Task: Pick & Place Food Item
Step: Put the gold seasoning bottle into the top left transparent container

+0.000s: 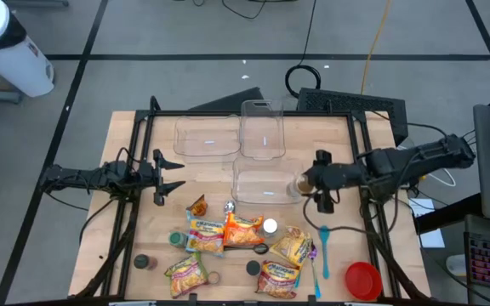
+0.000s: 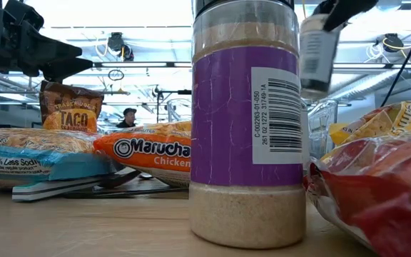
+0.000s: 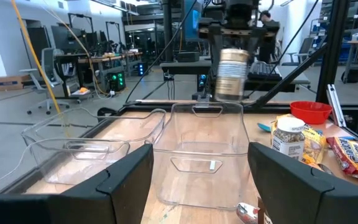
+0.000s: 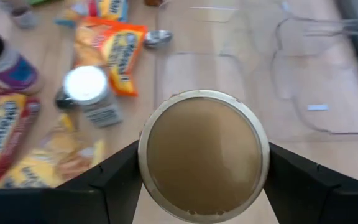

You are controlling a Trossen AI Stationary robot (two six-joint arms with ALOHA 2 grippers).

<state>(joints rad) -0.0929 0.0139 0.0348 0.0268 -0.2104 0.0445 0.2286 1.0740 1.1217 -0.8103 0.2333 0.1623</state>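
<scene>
A small round spice jar (image 4: 202, 155) is clamped roughly upright in the right gripper (image 1: 313, 181), above the clear tub (image 1: 262, 183) at its three o'clock edge. It is judged hard, light and smooth, best gripped across its middle. The left gripper (image 1: 170, 176) is kept apart, empty.

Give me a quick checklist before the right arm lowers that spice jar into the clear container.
1. Grip: the right hand holds the jar between both fingers. Ok.
2. Jar off the table: in the left wrist view the jar hangs above the containers. Ok.
3. Position: in the high view the jar is at the right edge of the nearest clear container; whether it is fully inside the rim, cannot tell.
4. Container contents: the nearest clear container looks empty. Ok.
5. Left hand clearance: open and waiting left of the containers, apart from them. Ok.
6. Nearby clutter: the noodle packets lie outside the container, nearer the table's front. Ok.
</scene>
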